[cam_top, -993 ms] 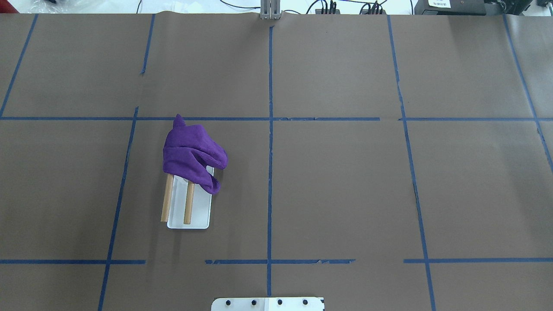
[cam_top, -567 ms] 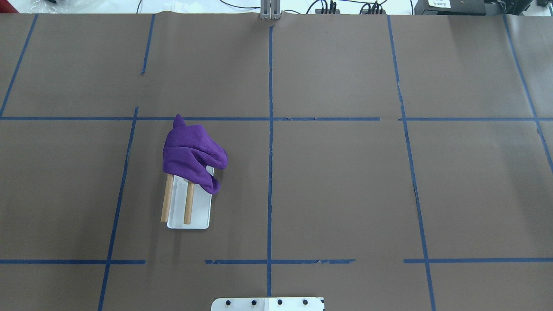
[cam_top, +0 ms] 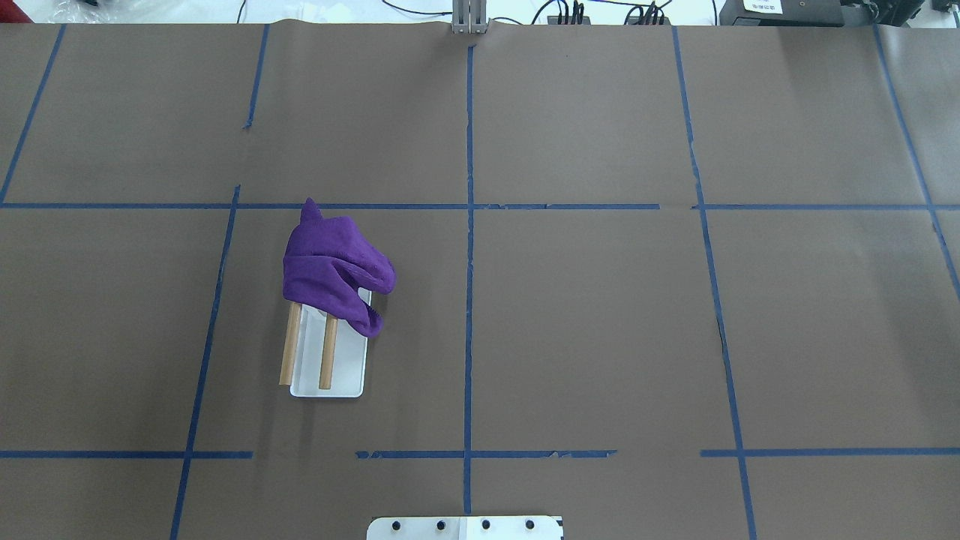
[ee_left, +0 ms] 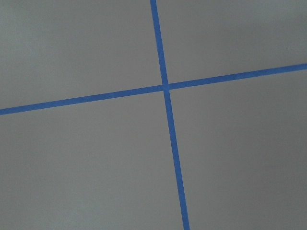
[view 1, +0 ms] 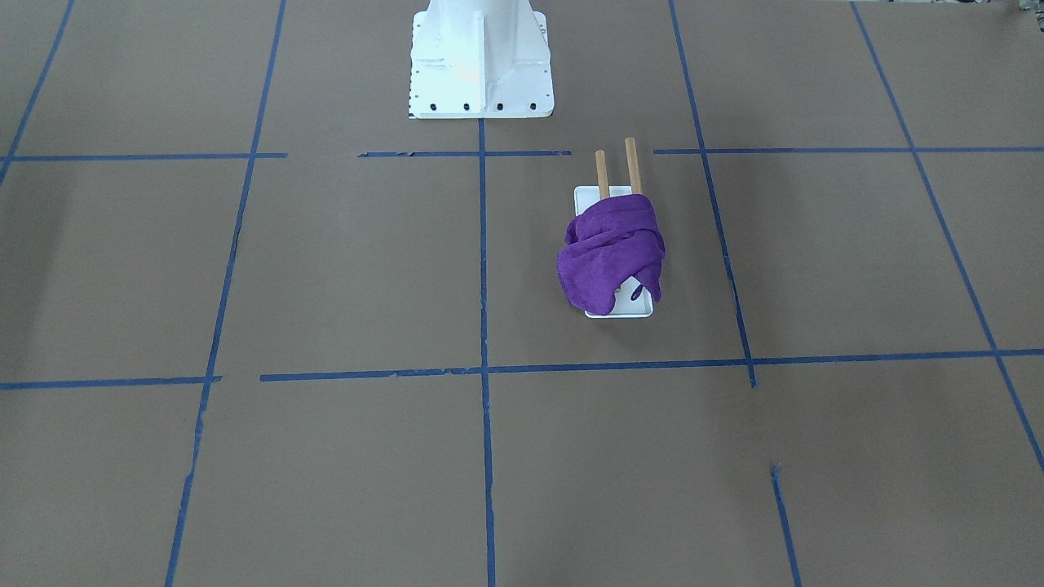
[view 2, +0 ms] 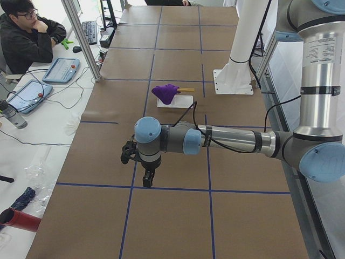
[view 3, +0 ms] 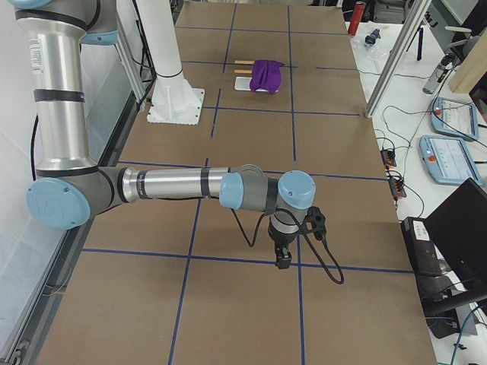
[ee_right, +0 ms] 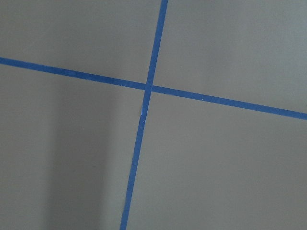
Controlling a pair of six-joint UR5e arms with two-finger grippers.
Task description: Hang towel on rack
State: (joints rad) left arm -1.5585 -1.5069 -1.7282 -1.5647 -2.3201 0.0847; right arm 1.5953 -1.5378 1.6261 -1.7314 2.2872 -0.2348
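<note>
A purple towel [cam_top: 334, 266] lies bunched over the far ends of the two wooden dowels [cam_top: 327, 356] of the rack [cam_top: 341, 379], whose flat white base sits left of the table's centre. The towel [view 1: 612, 253] and rack [view 1: 643, 308] also show in the front-facing view. No gripper is near them. My left gripper [view 2: 146, 181] hangs over the table's left end, seen only in the exterior left view. My right gripper [view 3: 281, 258] hangs over the right end, seen only in the exterior right view. I cannot tell whether either is open or shut. Both wrist views show only brown paper with blue tape crosses.
The large white bolted pedestal [view 1: 479, 65] stands at my side of the table's middle. Brown paper with blue tape lines [cam_top: 469, 225] covers the table. A seated person [view 2: 24, 32] and tablets [view 2: 59, 69] are at a side table beyond the far long edge.
</note>
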